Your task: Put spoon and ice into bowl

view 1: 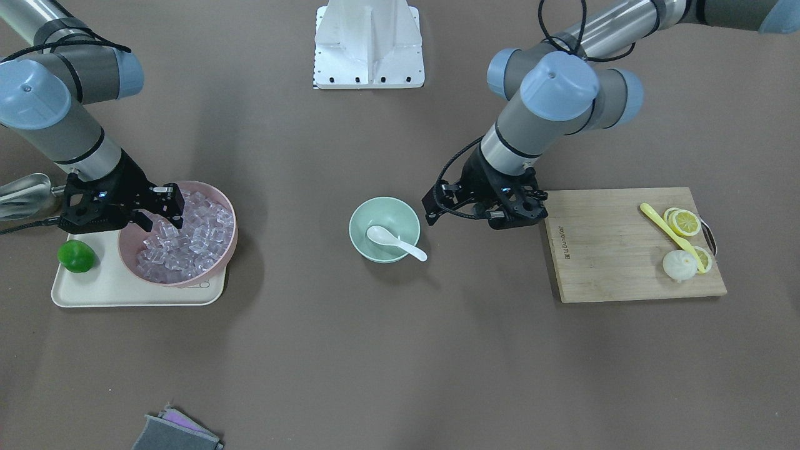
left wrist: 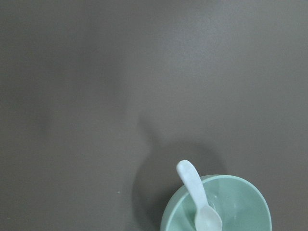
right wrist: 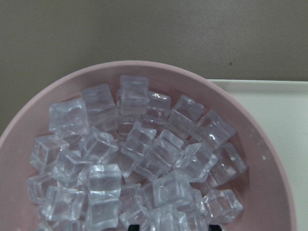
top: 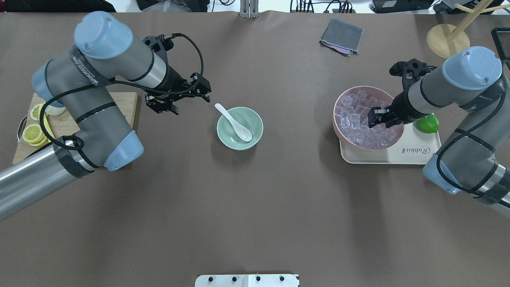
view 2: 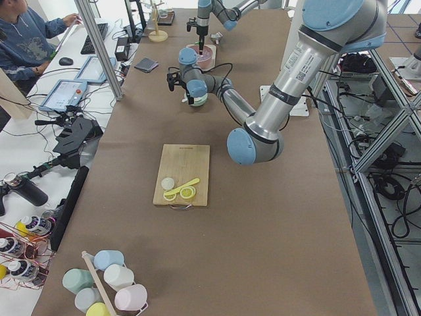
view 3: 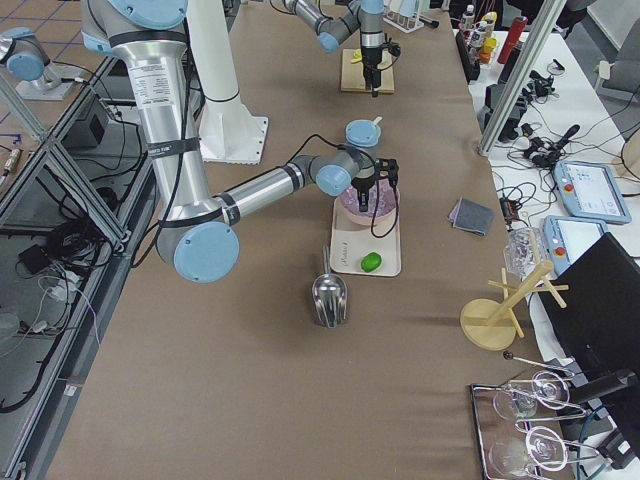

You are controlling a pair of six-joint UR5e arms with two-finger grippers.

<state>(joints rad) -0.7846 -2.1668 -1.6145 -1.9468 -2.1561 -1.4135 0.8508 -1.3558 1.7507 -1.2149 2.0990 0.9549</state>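
Seen from my remote station, the spoon (view 1: pixel 395 242) lies in the mint-green bowl (view 1: pixel 390 215) at the middle of the counter (view 1: pixel 375 350). Its scoop sits down inside, and its handle leans across the rim and pokes out on the side away from the robot.

The left arm (view 1: pixel 550 119) hangs just beside that bowl, between it and the wooden cutting board (view 1: pixel 612 250). Its jaws are spread wide over bare counter and hold nothing. Its wrist camera catches only the bowl and spoon at the lower edge.

The right arm (view 1: pixel 56 131) reaches down into the pink bowl (right wrist: pixel 274 163), which stands on a cream tray (view 1: pixel 112 290). All the ice (right wrist: pixel 144 144) I can see is heaped in that bowl as clear cubes. The right jaws stand about half open with their tips down among the cubes. I cannot tell from these views whether any one cube is pinched between them.

A green lime (view 1: pixel 76 256) rests on the tray just beside the pink bowl, and a metal scoop (view 1: pixel 22 194) lies on the counter near the tray. On the cutting board are lemon slices (view 1: pixel 684 222) and a long yellow utensil (view 1: pixel 669 232). A folded grey cloth (top: pixel 342 36) lies at the counter's far edge.
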